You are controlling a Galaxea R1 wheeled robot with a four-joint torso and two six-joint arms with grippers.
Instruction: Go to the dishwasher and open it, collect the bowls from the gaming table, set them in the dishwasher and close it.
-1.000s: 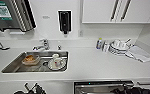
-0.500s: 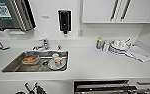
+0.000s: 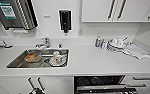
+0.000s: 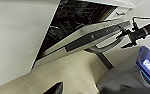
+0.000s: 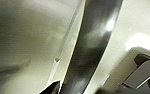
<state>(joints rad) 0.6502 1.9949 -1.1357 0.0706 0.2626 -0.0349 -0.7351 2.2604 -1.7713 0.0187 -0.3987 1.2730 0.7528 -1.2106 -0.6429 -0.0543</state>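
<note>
The dishwasher (image 3: pixel 99 81) is under the counter, right of the sink, its dark inside showing. Its steel door (image 4: pixel 91 37) hangs partly open and tilted, with racks visible behind it. My right gripper (image 4: pixel 128 38) is at the end of the door's bar handle (image 4: pixel 108 44). In the right wrist view that handle (image 5: pixel 96 42) runs close across the picture as a dark, shiny bar. My left arm hangs low beside the door and looks at it from the side. The bowls and the gaming table are out of view.
A steel sink (image 3: pixel 14 63) holds white cups and a dish of food. White dishes (image 3: pixel 116 43) and a cloth (image 3: pixel 138 52) lie on the white counter (image 3: pixel 91 61). White cabinets with black handles flank the dishwasher. My grey base (image 4: pixel 126 80) sits close below the door.
The dark opening of the dishwasher shows a little larger at the bottom of the head view than a second ago; the counter and sink have not changed.
</note>
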